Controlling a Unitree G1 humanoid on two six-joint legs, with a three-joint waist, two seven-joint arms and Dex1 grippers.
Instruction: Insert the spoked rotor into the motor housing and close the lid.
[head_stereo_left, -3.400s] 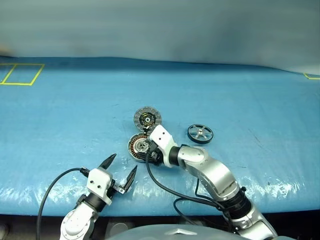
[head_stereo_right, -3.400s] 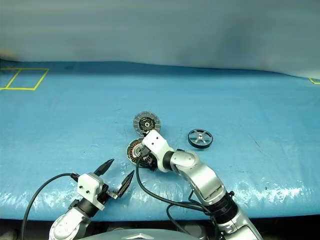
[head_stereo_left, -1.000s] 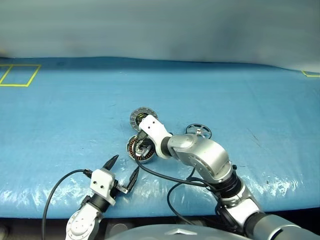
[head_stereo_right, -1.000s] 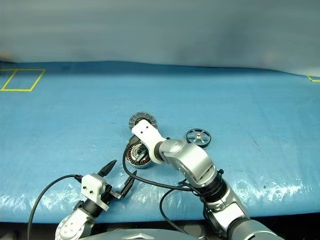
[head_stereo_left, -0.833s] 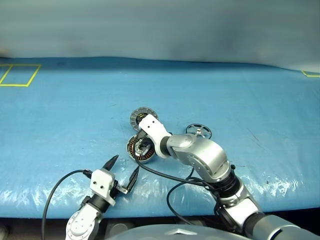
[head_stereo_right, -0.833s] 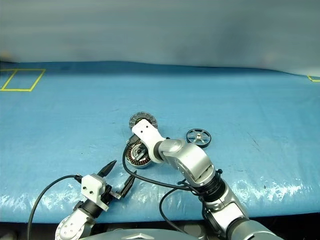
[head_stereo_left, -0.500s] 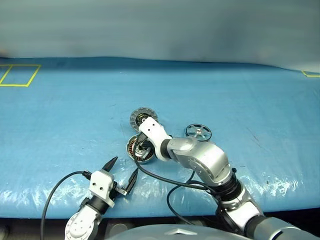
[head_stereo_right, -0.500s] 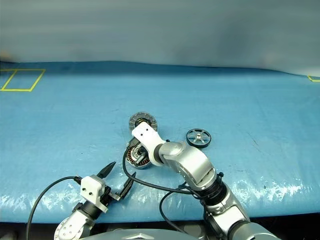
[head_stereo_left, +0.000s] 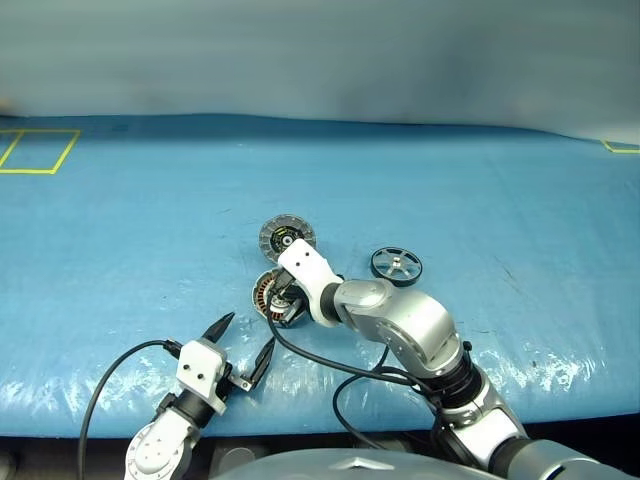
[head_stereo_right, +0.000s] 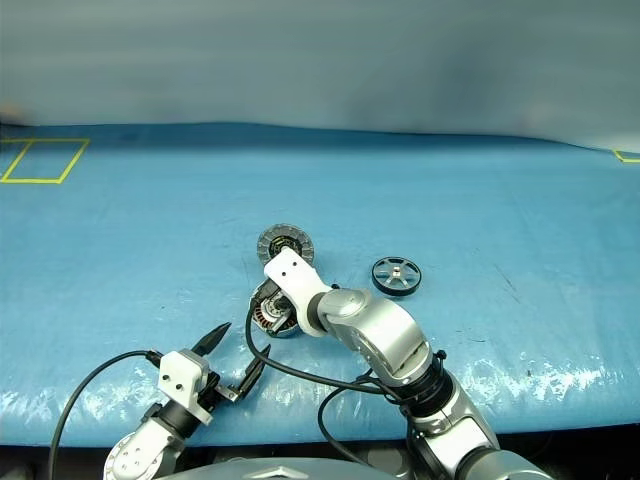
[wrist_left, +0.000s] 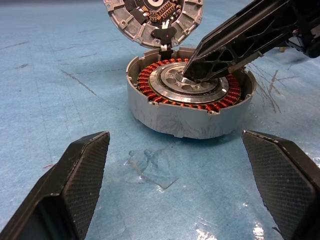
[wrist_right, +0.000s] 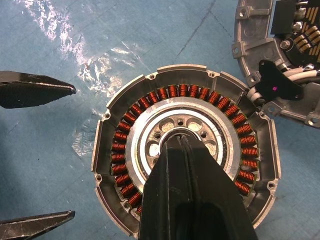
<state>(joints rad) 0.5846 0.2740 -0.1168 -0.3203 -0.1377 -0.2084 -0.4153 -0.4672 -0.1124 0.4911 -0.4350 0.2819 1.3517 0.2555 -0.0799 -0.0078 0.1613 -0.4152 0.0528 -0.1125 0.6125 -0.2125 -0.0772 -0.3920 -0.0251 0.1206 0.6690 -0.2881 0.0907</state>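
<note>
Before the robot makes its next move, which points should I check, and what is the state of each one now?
1. Motor housing upright, opening upward: ok.
2. Housing cavity free for the rotor: not ok; the shut right claw has its tips at the centre.
3. Spoked rotor lies apart on the table, unobstructed: ok.
4. Left claw open and holding nothing: ok.
5. Lid off, lying beside the housing: ok.
6. Lid's wires clear of the opening: cannot tell.

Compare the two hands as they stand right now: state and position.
The left hand is open, its fingers spread wide, hovering apart from the motor housing. The right hand is shut, its tips set down on the centre of the housing, inside the copper windings. Both point toward the housing, and neither holds anything.
</note>
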